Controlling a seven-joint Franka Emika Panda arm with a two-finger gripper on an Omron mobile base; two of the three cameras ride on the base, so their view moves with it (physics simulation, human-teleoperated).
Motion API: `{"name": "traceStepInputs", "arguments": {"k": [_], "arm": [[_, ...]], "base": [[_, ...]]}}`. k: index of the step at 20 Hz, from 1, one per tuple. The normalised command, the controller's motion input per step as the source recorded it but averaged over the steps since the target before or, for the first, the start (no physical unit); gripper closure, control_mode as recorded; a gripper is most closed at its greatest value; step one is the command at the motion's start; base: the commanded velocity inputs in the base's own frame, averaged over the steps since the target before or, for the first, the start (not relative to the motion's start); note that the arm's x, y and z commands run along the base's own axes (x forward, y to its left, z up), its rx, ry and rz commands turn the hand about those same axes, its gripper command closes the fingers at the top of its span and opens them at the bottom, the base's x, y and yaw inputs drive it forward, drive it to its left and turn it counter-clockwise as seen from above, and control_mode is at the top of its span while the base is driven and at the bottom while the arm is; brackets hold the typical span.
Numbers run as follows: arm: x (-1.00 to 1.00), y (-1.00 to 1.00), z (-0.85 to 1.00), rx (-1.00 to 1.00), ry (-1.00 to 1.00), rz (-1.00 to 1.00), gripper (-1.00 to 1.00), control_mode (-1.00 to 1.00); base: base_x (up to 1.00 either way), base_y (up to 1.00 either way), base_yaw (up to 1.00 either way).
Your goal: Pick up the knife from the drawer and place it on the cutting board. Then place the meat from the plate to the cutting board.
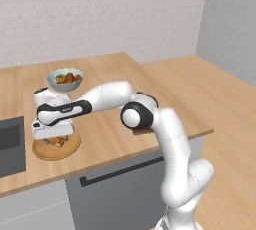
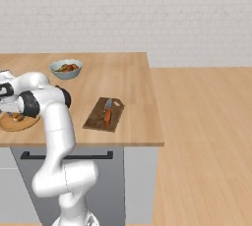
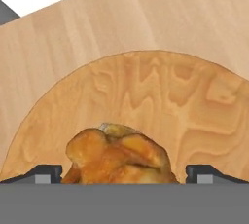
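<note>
The meat [image 3: 116, 157] is coloured golden-brown with orange highlights — the plate [image 3: 160, 101] is marked by wavy light-brown grain. The cutting board [image 2: 96, 118] is dark brown, the knife [image 2: 108, 114] orange-handled and grey-bladed — the worktop [image 2: 128, 77] pale wood.

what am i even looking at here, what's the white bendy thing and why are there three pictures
The white bendy thing is a robot arm in a simulated kitchen. Two pictures come from cameras behind it, one to its left and one to its right. The third looks out from its hand. On the wooden counter sit a bowl of food, a dark cutting board with a knife lying on it, and a round wooden plate with a chunk of meat. The gripper hangs low over the plate, its jaws open on either side of the meat, nothing held yet.
</note>
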Motion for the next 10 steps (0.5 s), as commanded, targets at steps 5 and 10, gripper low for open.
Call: {"name": "traceStepInputs", "arguments": {"k": [5,10], "arm": [[-0.46,0.00,-0.13,0.00,0.00,0.01,1.00,-1.00],[-0.80,-0.72,0.20,0.03,-0.18,0.07,1.00,-1.00]], "base": [[0.00,0.00,0.00],[0.00,0.00,0.00]]}}
